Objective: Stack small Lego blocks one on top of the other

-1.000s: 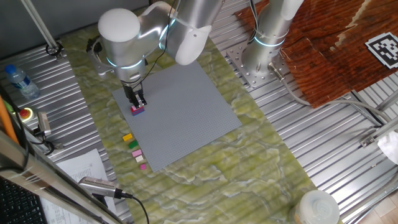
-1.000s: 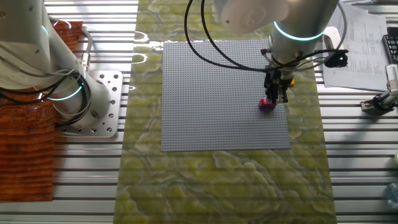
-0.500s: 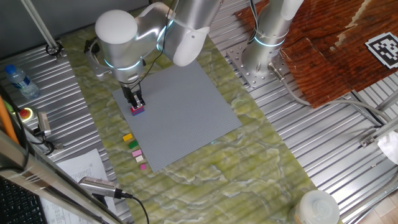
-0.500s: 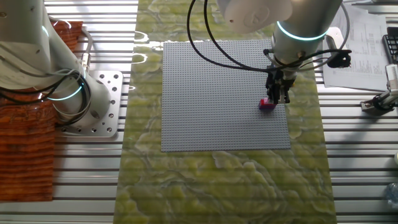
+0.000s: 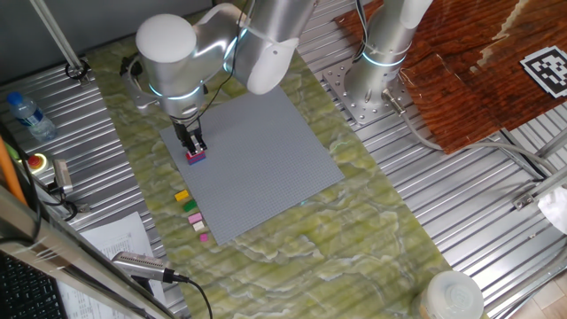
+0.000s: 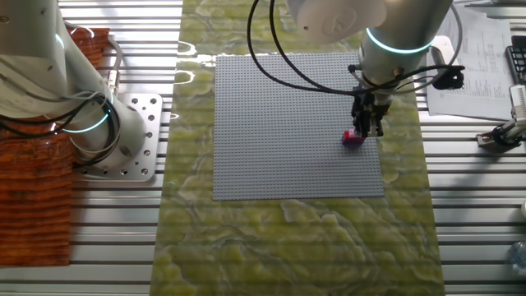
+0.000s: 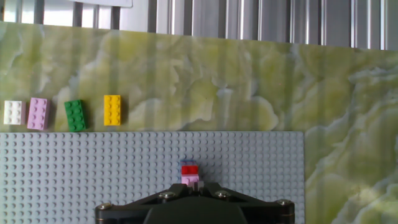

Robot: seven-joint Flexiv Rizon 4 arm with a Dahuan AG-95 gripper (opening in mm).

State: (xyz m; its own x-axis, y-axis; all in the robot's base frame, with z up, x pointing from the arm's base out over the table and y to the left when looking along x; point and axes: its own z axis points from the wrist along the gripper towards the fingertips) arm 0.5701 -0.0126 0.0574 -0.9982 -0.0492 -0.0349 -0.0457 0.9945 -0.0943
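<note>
Hand view shows mostly surface: the ribbed metal bench (image 7: 249, 18) along the top, then a yellow-green marbled mat (image 7: 249, 81) laid over it, then the large flat grey studded baseplate (image 7: 93, 168) lying on the mat. From one fixed view the mat runs diagonally across the bench, with a rust-brown patterned cloth (image 5: 478, 62) at the far corner beside my own arm's silver base (image 5: 376, 62), and a small clear plastic bottle (image 5: 27, 115) on the bench edge. My white and silver arm (image 5: 177, 62) reaches down over the baseplate's corner. My black gripper (image 6: 366, 123) hangs right above a little stack, a pink Lego block (image 7: 189, 168) atop a red one (image 7: 190, 180), seated on the baseplate. My fingers are closed, but I cannot tell whether they are touching the stack. On the mat just off the baseplate's edge, five loose blocks lie in a row: yellow (image 7: 112, 109), green (image 7: 75, 115), pale pink (image 7: 38, 112), white (image 7: 13, 112), bright pink.
</note>
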